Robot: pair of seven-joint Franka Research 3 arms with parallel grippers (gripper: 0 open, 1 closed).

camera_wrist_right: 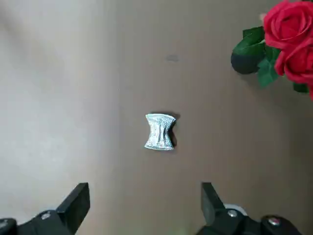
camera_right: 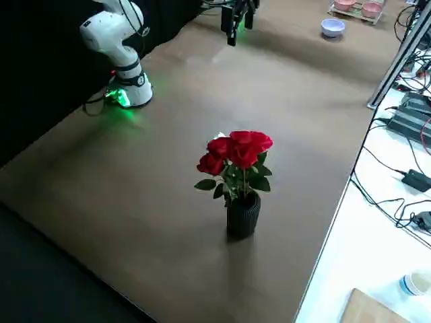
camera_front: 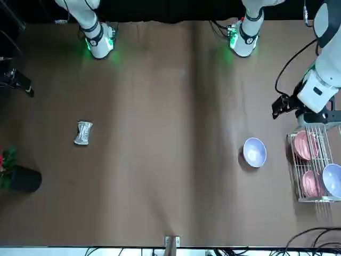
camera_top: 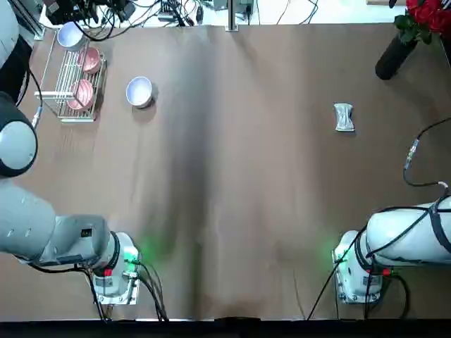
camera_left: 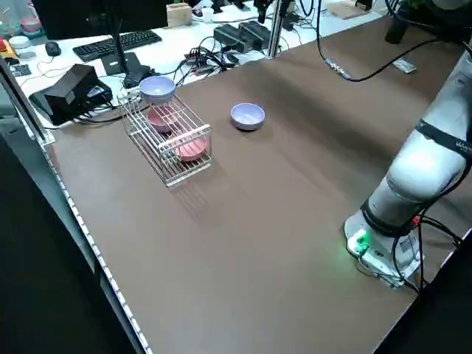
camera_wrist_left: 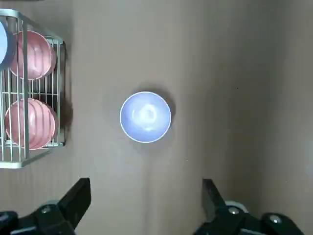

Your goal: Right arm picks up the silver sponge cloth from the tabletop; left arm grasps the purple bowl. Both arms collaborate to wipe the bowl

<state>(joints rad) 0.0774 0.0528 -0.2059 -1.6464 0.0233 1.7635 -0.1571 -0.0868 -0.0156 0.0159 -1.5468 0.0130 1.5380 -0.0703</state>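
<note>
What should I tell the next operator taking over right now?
Left tool: open and empty, above the table on the purple bowl's side.
Right tool: open and empty, above the silver sponge cloth's side.
Purple bowl: upright on the tabletop, beside the wire rack.
Silver sponge cloth: lying on the tabletop.
Done: neither item grasped.
Left: grasp both, then wipe the bowl.

We count four bowls: one purple bowl (camera_top: 139, 92), one lilac bowl (camera_top: 70, 36), two pink bowls (camera_wrist_left: 32, 123). Also one rack (camera_wrist_left: 24, 159), one sponge (camera_wrist_right: 160, 131), one vase (camera_right: 243, 215), two arms (camera_top: 42, 229), one keyboard (camera_left: 116, 45), one mouse (camera_left: 52, 49).
</note>
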